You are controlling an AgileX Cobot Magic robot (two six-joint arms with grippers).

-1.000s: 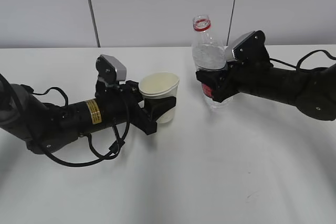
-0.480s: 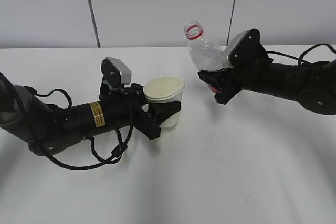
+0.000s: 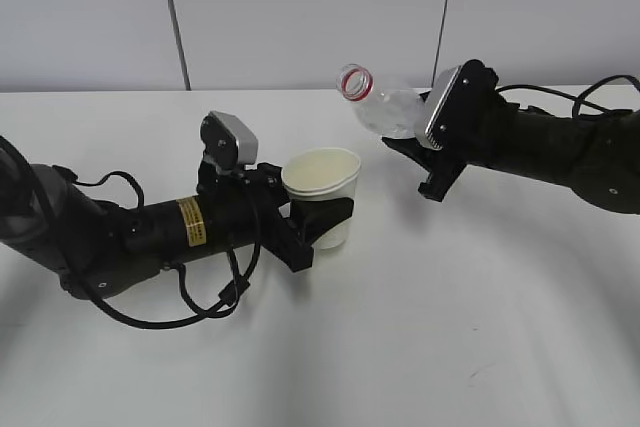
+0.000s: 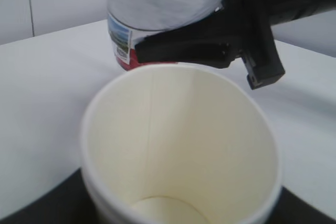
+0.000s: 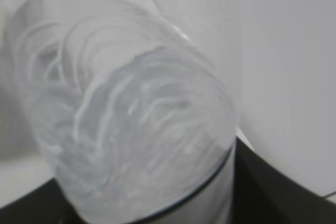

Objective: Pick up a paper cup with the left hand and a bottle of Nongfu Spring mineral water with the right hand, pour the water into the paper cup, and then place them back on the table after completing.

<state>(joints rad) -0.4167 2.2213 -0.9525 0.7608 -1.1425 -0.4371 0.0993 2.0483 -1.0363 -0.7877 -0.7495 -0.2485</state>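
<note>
A white paper cup (image 3: 322, 195) sits upright in the jaws of the left hand (image 3: 318, 219), a black robot arm with a yellow label that stretches low across the white table (image 3: 420, 327) from the left. The jaws are closed around the cup just below its rim. The cup's open mouth faces up, and the left wrist view shows its cream inside (image 4: 184, 145) looking empty.

Just above and to the right of the cup, a clear plastic bottle with a red ring at its neck (image 3: 378, 105) is tilted steeply, its open mouth pointing left toward the cup. The jaws of the right hand (image 3: 420, 152), a black arm reaching in from the right, are clamped around the bottle's body near its red and white label (image 4: 122, 43). The bottle is held clear of the table, close to the cup but not touching it. The water inside cannot be made out clearly.
</note>
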